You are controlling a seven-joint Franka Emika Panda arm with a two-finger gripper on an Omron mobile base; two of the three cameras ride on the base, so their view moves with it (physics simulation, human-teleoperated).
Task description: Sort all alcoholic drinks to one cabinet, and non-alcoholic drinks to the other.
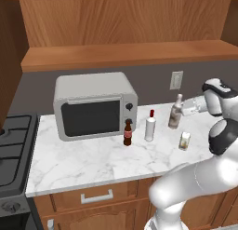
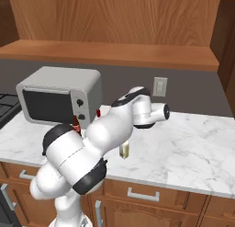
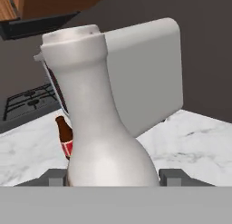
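Observation:
A pale grey-white bottle with a long neck (image 1: 175, 112) stands on the marble counter, and my gripper (image 1: 184, 108) reaches it from the right, shut on its body. The hand view has this bottle (image 3: 104, 128) close up, with my gripper (image 3: 113, 177) around its upper body and a dark fingertip (image 3: 56, 177) on each side. A white bottle with a red cap (image 1: 150, 126) stands left of it. The small dark cola bottle (image 1: 127, 133) (image 3: 65, 137) stands further left, by the microwave. A short pale can (image 1: 185, 141) (image 2: 124, 150) sits nearer the counter's front.
A grey microwave (image 1: 93, 105) (image 2: 59, 95) sits at the back left of the counter. A black stove (image 1: 14, 145) adjoins the counter on the left. A wall outlet (image 1: 176, 80) is behind the bottles. Wooden cabinets (image 1: 121, 24) hang above, and drawers (image 1: 95, 196) run below.

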